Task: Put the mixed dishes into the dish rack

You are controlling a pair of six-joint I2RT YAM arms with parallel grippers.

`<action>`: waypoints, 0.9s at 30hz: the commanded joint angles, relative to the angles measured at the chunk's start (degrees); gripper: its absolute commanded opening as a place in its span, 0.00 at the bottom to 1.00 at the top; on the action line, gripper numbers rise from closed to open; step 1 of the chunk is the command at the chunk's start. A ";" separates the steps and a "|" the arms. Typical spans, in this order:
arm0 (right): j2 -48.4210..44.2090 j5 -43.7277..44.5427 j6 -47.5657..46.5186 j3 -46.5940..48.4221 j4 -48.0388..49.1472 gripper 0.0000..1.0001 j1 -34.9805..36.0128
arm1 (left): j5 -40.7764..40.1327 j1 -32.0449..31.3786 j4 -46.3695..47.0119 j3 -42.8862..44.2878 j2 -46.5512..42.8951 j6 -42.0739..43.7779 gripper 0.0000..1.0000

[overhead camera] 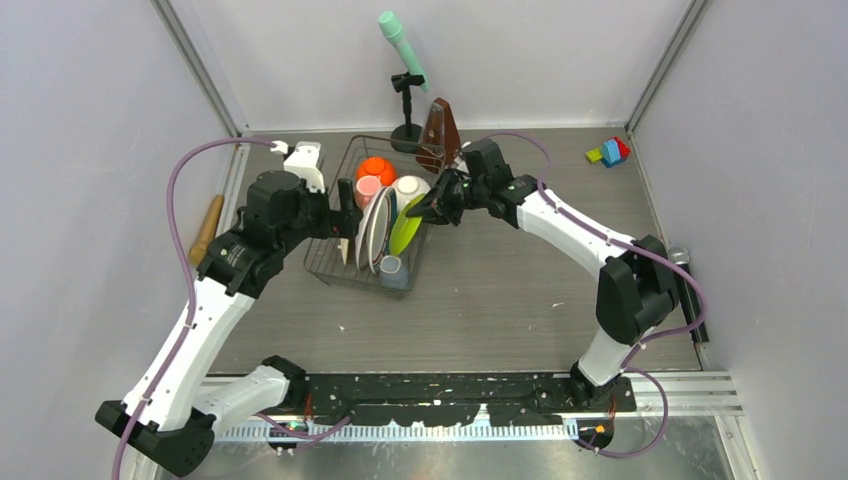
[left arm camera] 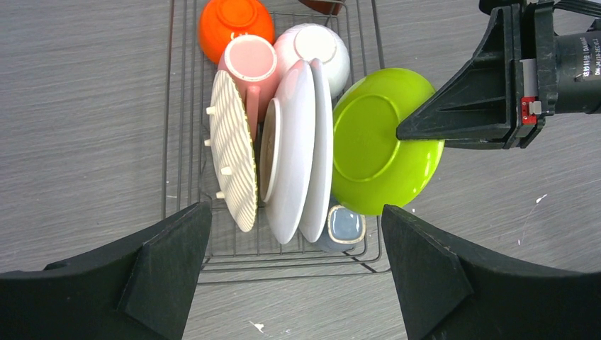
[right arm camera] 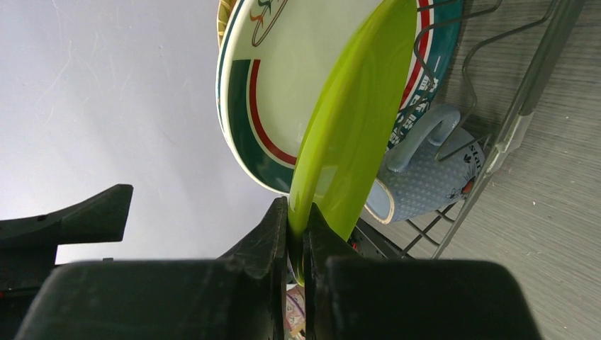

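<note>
The right gripper (right arm camera: pixel 298 216) clamped the lime-green plate (right arm camera: pixel 354 134) by its rim, on edge just ahead of it, against the white plates (left arm camera: pixel 298 142) in the dish rack (left arm camera: pixel 283 263). It wanted seating between prongs before release. The left gripper (left arm camera: pixel 294 212) hovered open.

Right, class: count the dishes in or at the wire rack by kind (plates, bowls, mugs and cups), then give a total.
Plates: 4 (tan woven plate, two white plates, lime-green plate)
Bowls: 2 (orange bowl, white bowl)
Mugs and cups: 2 (pink mug, small cup)
Total: 8
</note>
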 commanded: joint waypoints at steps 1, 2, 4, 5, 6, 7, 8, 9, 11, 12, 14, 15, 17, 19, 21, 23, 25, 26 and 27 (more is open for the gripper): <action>-1.05 1.80 -3.37 2.39 -3.10 0.00 0.57 | 0.25 0.47 0.81 -0.96 -1.40 0.34 0.93; -0.83 2.10 -3.48 2.55 -2.85 0.00 0.70 | 0.04 0.55 0.88 -1.08 -1.42 0.26 0.93; -0.07 2.65 -3.72 3.19 -2.58 0.00 1.17 | 0.27 0.77 0.88 -1.26 -1.31 0.06 0.93; 0.77 2.85 -3.96 4.10 -2.71 0.00 1.66 | 0.56 0.94 0.88 -1.28 -1.22 -0.19 0.93; 1.84 3.22 -4.46 4.61 -3.44 0.00 1.86 | 0.78 1.07 0.87 -1.36 -1.13 -0.45 0.93; 2.32 3.44 -4.72 5.64 -3.84 0.01 2.29 | 0.92 1.22 0.87 -1.44 -1.10 -0.58 0.93; 3.17 3.98 -5.14 6.04 -4.49 0.03 2.48 | 0.85 1.46 0.76 -1.57 -1.12 -0.81 0.93; 3.61 4.21 -5.28 6.57 -4.76 0.05 2.84 | 0.76 1.72 0.62 -1.69 -1.19 -0.92 0.93; 4.55 4.92 -5.47 7.17 -4.95 0.13 3.23 | 0.59 2.25 0.60 -2.03 -1.52 -1.05 0.93; 4.87 5.75 -5.72 7.33 -5.23 0.20 3.40 | 0.41 2.57 0.57 -2.21 -1.62 -1.06 0.93; 5.18 7.02 -6.23 7.90 -5.61 0.32 3.53 | 0.31 3.23 0.52 -2.48 -1.74 -1.23 0.93; 5.22 7.49 -6.40 8.44 -5.85 0.39 3.54 | 0.23 3.42 0.44 -2.47 -1.77 -1.24 0.93; 5.30 8.62 -6.90 9.44 -6.69 0.66 3.61 | 0.03 3.76 0.36 -2.66 -1.61 -1.32 0.93; 5.16 9.22 -7.74 10.56 -7.94 0.84 3.63 | 0.02 4.11 0.47 -2.83 -1.52 -1.56 0.93; 4.74 10.18 -8.61 11.71 -9.36 0.94 3.64 | 0.00 4.47 0.70 -3.14 -1.32 -1.96 0.93; 3.67 11.27 -10.46 12.62 -10.36 0.94 3.64 | -0.46 5.10 0.97 -3.69 -1.43 -2.39 0.92; 2.27 12.54 -11.99 12.72 -11.03 0.93 3.59 | -1.62 5.98 1.24 -4.33 -1.71 -3.10 0.92; 1.71 12.98 -12.57 12.49 -11.15 0.93 3.45 | -2.31 6.56 1.15 -4.70 -1.93 -3.51 0.92; 0.42 14.27 -13.56 11.71 -11.20 0.91 3.24 | -2.87 7.20 1.40 -5.20 -2.13 -3.64 0.92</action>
